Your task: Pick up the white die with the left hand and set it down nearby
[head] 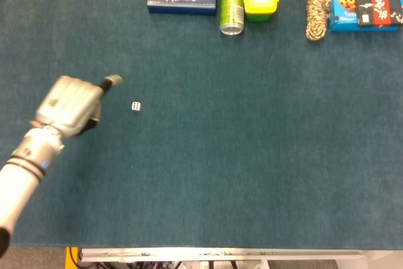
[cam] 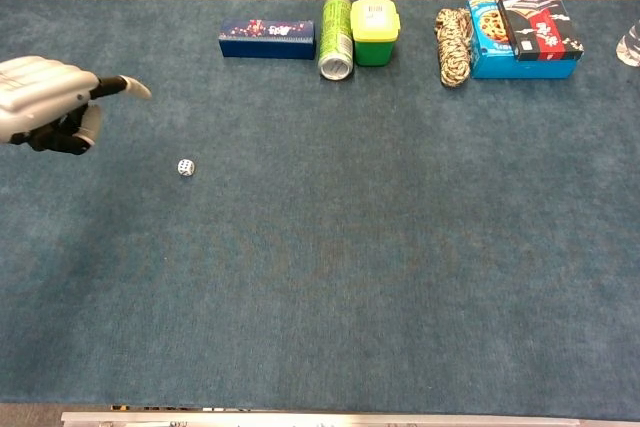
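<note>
- Head view: the white die [head: 136, 106] lies alone on the blue table cloth [head: 239, 155], left of centre, clear of any touch, so the set-down looks done. The left hand [head: 70, 103] sits left of it, holding nothing, one finger pointing up-right and the rest curled.
- Chest view: the left hand [cam: 48, 102] shows at the left edge, raised above the white die [cam: 186, 167], a height the head view hides. The right hand appears in neither.

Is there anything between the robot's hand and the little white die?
No, nothing visible. Only bare blue table lies between the left hand and the die. The hand holds nothing.
</note>
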Motion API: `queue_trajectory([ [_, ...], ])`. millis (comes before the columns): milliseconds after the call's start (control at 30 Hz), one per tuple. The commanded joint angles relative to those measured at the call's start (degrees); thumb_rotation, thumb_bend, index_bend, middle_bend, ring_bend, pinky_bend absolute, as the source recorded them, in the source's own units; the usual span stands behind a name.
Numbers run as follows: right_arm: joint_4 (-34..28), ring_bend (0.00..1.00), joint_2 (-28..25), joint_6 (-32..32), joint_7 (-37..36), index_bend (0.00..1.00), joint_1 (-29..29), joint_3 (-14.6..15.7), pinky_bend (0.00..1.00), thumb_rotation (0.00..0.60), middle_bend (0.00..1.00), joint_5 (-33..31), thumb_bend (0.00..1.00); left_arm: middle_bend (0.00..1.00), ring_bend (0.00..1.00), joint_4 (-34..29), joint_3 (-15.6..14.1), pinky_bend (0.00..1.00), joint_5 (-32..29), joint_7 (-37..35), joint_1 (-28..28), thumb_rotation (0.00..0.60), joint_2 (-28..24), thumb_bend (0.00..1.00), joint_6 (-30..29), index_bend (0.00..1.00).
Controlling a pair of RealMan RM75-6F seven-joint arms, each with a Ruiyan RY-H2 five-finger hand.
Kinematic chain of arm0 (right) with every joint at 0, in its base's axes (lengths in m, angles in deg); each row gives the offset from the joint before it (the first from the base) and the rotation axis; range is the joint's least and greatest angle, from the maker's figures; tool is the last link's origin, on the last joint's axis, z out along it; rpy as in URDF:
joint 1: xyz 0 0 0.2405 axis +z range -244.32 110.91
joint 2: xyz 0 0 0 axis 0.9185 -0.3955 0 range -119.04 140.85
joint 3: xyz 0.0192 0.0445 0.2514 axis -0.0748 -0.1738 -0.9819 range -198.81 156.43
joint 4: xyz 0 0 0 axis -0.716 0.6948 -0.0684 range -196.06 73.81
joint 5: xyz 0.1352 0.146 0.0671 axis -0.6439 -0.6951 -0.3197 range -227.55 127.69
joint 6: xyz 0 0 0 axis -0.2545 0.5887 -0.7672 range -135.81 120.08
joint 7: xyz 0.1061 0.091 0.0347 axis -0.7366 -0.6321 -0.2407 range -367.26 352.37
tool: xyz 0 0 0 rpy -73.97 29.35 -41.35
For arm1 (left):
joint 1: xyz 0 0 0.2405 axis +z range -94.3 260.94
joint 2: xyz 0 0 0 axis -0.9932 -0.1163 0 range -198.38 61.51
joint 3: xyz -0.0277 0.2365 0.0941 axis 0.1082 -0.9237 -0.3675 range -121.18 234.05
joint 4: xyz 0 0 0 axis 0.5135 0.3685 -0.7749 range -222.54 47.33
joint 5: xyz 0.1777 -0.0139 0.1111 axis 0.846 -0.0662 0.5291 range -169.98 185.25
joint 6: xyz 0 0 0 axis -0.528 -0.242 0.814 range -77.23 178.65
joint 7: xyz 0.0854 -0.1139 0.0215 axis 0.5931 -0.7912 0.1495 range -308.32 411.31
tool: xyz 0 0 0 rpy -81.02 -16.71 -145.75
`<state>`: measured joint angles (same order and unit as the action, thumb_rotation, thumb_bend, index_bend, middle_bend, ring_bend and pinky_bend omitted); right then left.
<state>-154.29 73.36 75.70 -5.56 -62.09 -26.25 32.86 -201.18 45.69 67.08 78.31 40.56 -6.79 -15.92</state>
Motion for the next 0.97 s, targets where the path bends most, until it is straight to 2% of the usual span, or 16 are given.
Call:
queue_trajectory([
  [33, 0.0, 0.29, 0.2, -0.4, 0.5, 0.27, 0.2, 0.1, 0.37, 0.600, 0.37, -0.2, 0.40, 0.51, 0.43, -1.1, -1.8, 0.73, 7.2, 2.8, 7.6, 0.600, -1.7, 0.62, -10.0, 0.09],
  [133, 0.1, 0.29, 0.4, -0.8, 1.0, 0.27, 0.3, 0.2, 0.37, 0.600, 0.37, -0.4, 0.40, 0.37, 0.33, 0.3, -2.4, 0.57, 10.0, 4.4, 11.5, 0.600, -1.1, 0.51, -14.5, 0.09],
  [233, 0.1, 0.29, 0.6, -1.2, 1.5, 0.27, 0.5, 0.2, 0.37, 0.600, 0.37, -0.5, 0.40, 0.27, 0.26, 1.7, -2.7, 0.43, 12.2, 5.8, 15.1, 0.600, -0.1, 0.44, -18.3, 0.09],
  [400, 0.3, 0.29, 0.9, -1.8, 2.1, 0.27, 0.7, 0.3, 0.37, 0.600, 0.37, -1.0, 0.40, 0.25, 0.24, 6.4, -3.1, 0.27, 17.6, 4.3, 20.6, 0.600, 2.2, 0.34, -23.5, 0.15],
  [533, 0.3, 0.29, 1.0, -2.1, 2.3, 0.27, 0.8, 0.3, 0.37, 0.600, 0.37, -1.2, 0.40, 0.25, 0.24, 9.8, -2.8, 0.25, 19.9, 1.7, 23.1, 0.600, 3.4, 0.32, -25.3, 0.21],
  [700, 0.8, 0.29, 1.5, -3.4, 3.3, 0.27, 1.2, 0.4, 0.37, 0.600, 0.37, -2.1, 0.40, 0.26, 0.24, 18.4, -1.7, 0.26, 22.8, -6.2, 28.4, 0.600, 6.1, 0.32, -29.0, 0.25],
  [967, 0.7, 0.29, 1.2, -4.0, 2.9, 0.27, 1.3, 0.5, 0.37, 0.600, 0.37, -2.5, 0.40, 0.28, 0.26, 20.8, 0.8, 0.26, 20.4, -9.4, 29.1, 0.600, 5.8, 0.32, -23.0, 0.27],
])
